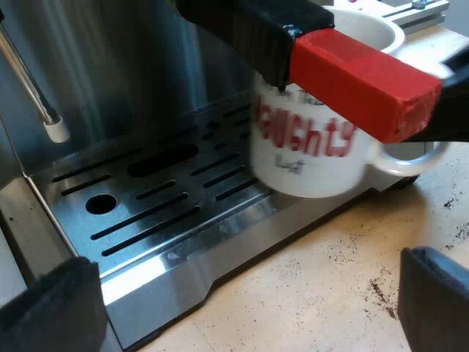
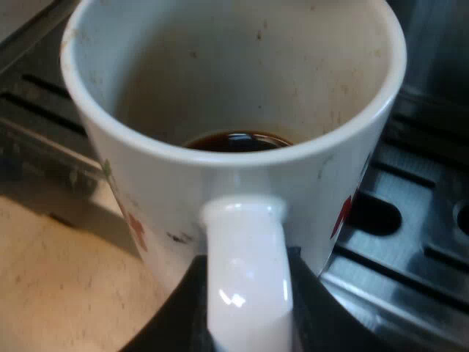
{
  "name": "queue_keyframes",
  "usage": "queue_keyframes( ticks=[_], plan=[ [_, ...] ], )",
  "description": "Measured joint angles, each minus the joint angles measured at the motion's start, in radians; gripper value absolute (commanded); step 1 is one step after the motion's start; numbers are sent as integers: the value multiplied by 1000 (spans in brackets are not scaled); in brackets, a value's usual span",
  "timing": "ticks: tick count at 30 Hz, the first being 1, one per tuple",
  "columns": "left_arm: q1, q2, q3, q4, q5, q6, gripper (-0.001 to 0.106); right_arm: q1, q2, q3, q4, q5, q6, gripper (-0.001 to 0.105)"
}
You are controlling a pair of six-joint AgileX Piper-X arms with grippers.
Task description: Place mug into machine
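The white mug (image 1: 308, 147) with red lettering sits at the end of the machine's slotted metal drip tray (image 1: 146, 213); whether it rests on the tray or hangs just above it I cannot tell. My right gripper (image 2: 245, 301) is shut on the mug's handle (image 2: 245, 264), a black finger (image 2: 172, 319) on each side. A little dark liquid (image 2: 238, 141) lies in the mug's bottom. The holder's dark handle with its red end (image 1: 363, 84) juts out over the mug. My left gripper (image 1: 242, 308) is open in front of the tray, nothing between its fingers.
A steam wand (image 1: 33, 95) hangs down beside the machine's steel front (image 1: 124, 66). The wooden tabletop (image 1: 322, 286) before the tray is speckled with coffee grounds. The drip tray (image 2: 410, 242) lies under and beyond the mug.
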Motion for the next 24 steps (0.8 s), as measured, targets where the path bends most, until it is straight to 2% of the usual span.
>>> queue_keyframes(
  ticks=[6, 12, 13, 14, 15, 17, 19, 22, 24],
  plan=[
    [0, 0, 0, 0, 4, 0, 82, 0, 98, -80, -16, 1, 0, 0],
    [0, 0, 0, 0, 4, 0, 82, 0, 157, -123, -45, 1, 0, 1],
    [0, 0, 0, 0, 7, 0, 82, 0, 164, -129, -47, 4, 0, 6],
    [0, 0, 0, 0, 12, 0, 82, 0, 172, -131, -52, 13, 0, 16],
    [0, 0, 0, 0, 13, 0, 82, 0, 172, -131, -54, 14, 0, 19],
    [0, 0, 0, 0, 13, 0, 82, 0, 172, -131, -57, 16, 0, 47],
    [0, 0, 0, 0, 13, 0, 82, 0, 172, -131, -64, 20, 0, 67],
    [0, 0, 0, 0, 13, 0, 82, 0, 172, -137, -75, 21, 1, 72],
    [0, 0, 0, 0, 14, 0, 82, 5, 157, -137, -58, 19, 6, 69]
  ],
)
